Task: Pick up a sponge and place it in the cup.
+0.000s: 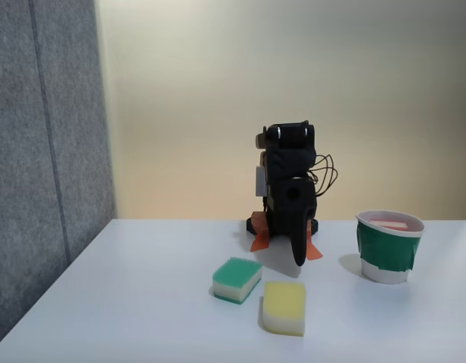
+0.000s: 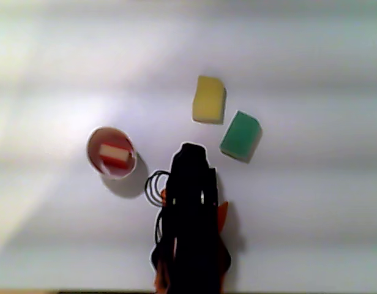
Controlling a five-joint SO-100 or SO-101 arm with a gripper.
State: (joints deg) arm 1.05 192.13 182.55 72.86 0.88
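The sponge, red with a pale middle layer, lies inside the cup, a white paper cup with a dark green band, at the right of the table in the fixed view. The other view looks down on the sponge resting within the cup's round rim. The black arm is folded up on its base behind the sponges. My gripper hangs tip-down just above the table, left of the cup and apart from it. Its jaws look pressed together and hold nothing. From above, the gripper points away from the base.
A green-topped sponge and a yellow-topped sponge lie side by side on the white table in front of the arm. A grey panel walls off the left side. Cables loop beside the arm.
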